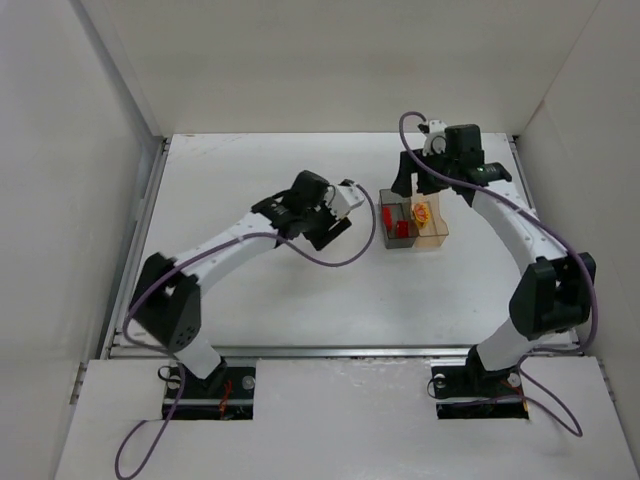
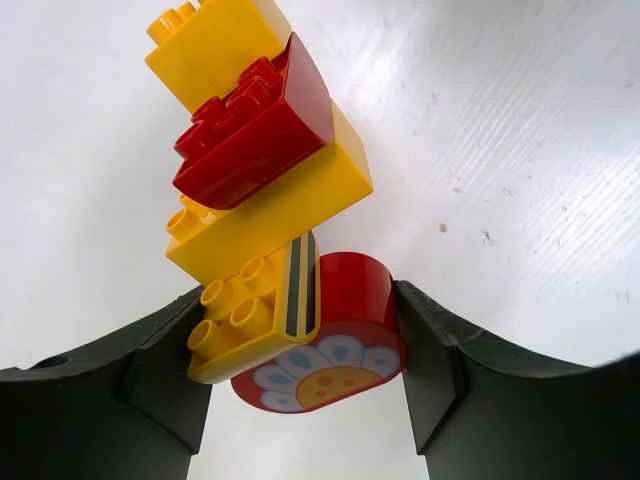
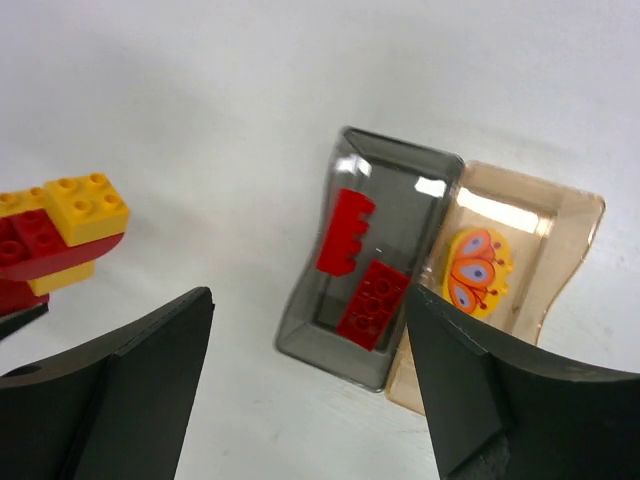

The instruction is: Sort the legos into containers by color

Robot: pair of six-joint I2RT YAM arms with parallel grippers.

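1. The left jaws are part-closed on a clump of joined legos [image 2: 265, 200]. One finger [image 2: 150, 385] presses a small yellow brick [image 2: 250, 320] with a dark striped side. The other finger [image 2: 450, 370] presses a red round brick [image 2: 335, 345].
2. The round brick's flat face is red, with white petals marked in pale blue around an orange-yellow centre. It faces the wrist camera.
3. Above these two sits a long yellow brick [image 2: 280, 205], then a red brick [image 2: 255, 130] with a sloped, glossy side, then another yellow brick [image 2: 215, 50] at the far end.
4. In the left wrist view the clump's long axis runs from the jaws up the frame, leaning left. The studs point left, away from the red round brick.
5. In the right wrist view the same clump shows at the left edge, apart from the containers.
6. The containers stand on the white counter [image 1: 280, 290], right of centre, joined side by side. They lie between the two arms' ends.
7. The smoky grey box [image 3: 395, 165] holds two red bricks. One [image 3: 345, 232] is tipped on its side with studs pointing right; the other [image 3: 372, 303] shows its studs to the camera. Both lie lengthwise along the box.
8. The amber box [image 3: 565, 235] holds a yellow piece [image 3: 478, 272] printed with an orange butterfly.
9. The right jaws stand wide apart with nothing in them, above the counter near the boxes.
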